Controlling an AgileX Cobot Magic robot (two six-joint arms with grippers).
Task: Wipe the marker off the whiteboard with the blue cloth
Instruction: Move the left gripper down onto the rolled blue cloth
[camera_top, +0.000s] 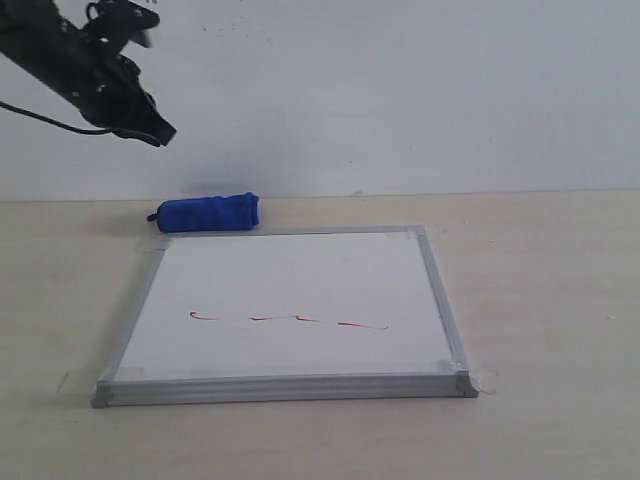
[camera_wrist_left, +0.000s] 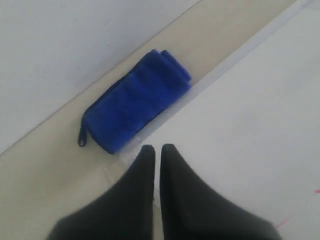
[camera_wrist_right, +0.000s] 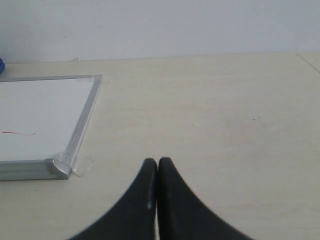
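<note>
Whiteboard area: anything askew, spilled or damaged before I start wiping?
Nothing stands out. The whiteboard lies flat on the table with its frame intact, the red marker line sits across its near half, and the blue cloth lies rolled along the far edge.

This looks like a robot test bench in a lab. A pale wood-grain table (camera_top: 560, 300) runs back to a plain white wall (camera_top: 400, 90). At the far left, 1 black robot arm (camera_top: 85, 65) hangs above the table, with a black cable (camera_top: 35, 115) looping from it. The whiteboard (camera_top: 290, 285) lies flat in the middle of the table. Tabs of clear tape (camera_wrist_right: 84, 166) fix its corners to the tabletop, which suits a fixed, repeatable setup.
</note>
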